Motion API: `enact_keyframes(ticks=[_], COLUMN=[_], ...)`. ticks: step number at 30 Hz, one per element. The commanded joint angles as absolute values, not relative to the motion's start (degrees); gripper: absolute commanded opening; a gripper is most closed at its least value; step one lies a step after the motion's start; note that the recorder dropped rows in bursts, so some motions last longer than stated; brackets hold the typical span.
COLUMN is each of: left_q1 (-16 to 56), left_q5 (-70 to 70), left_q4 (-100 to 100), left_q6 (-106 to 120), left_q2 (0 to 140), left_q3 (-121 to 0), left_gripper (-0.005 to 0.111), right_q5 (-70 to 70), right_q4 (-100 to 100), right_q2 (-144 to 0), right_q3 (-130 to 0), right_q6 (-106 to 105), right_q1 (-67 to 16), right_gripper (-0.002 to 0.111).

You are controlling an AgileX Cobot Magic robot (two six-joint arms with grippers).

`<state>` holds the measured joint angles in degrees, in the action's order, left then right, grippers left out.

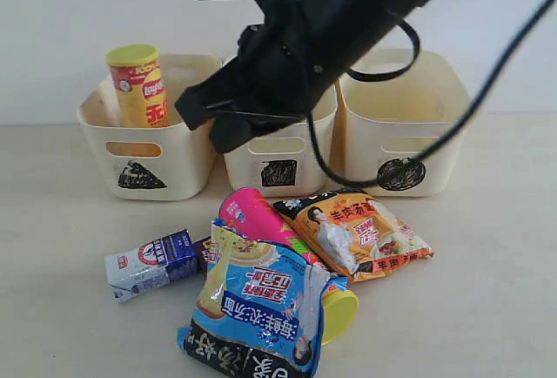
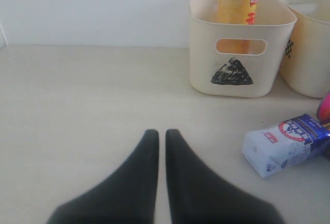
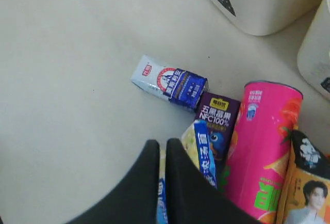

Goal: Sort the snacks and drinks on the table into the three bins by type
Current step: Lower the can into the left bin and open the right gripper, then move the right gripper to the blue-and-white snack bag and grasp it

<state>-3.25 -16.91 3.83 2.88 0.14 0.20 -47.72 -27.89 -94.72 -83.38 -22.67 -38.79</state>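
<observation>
Checking the hands first: my left hand point(image 2: 161, 133) has its fingers pressed together over the pale worktop point(image 2: 77, 105), holding nothing. My right hand point(image 3: 162, 144) is pressed together too, over the crinkly blue-white bag point(image 3: 205, 157). A sliver of blue shows in the slit between the fingers, and I cannot tell whether it is pinched. Just beside the bag lie the pink chip tube point(image 3: 263, 131), the dark purple carton point(image 3: 219, 118) and the white-and-blue carton point(image 3: 170, 82). The yellow-red chip tube point(image 1: 139, 86) stands upright in the cream plastic triangle-marked tub point(image 1: 187, 147).
</observation>
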Motion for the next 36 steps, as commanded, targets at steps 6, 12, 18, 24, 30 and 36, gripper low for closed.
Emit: enact_keyframes(ticks=[6, 12, 18, 24, 30, 36], left_q1=[-3.45, -3.45, -3.43, -3.43, -3.43, -3.43], left_q5=[-16.35, -16.35, -16.35, -16.35, -16.35, -16.35], left_q4=[3.98, 3.98, 3.98, 3.98, 3.98, 3.98], left_q6=[2.63, 2.63, 2.63, 2.63, 2.63, 2.63], left_q2=[0.0, 0.0, 0.0, 0.0, 0.0, 0.0], left_q3=[0.0, 0.0, 0.0, 0.0, 0.0, 0.0], left_gripper=[0.004, 0.004, 0.004, 0.004, 0.004, 0.004], right_q5=[-36.13, -26.84, -21.48, -23.97, -22.09, -17.5], right_q4=[-34.1, -42.87, -53.38, -56.59, -59.66, -62.61], right_q2=[-76.14, -67.74, -64.46, -64.6, -64.6, -64.6], right_q3=[-61.14, -44.91, -32.87, -27.87, -25.09, -24.64], right_q6=[-23.29, -23.56, -23.56, -24.32, -26.08, -30.8], right_q1=[-38.38, -38.38, -38.5, -38.5, -38.5, -40.84], right_gripper=[0.0, 0.0, 0.0, 0.0, 0.014, 0.071])
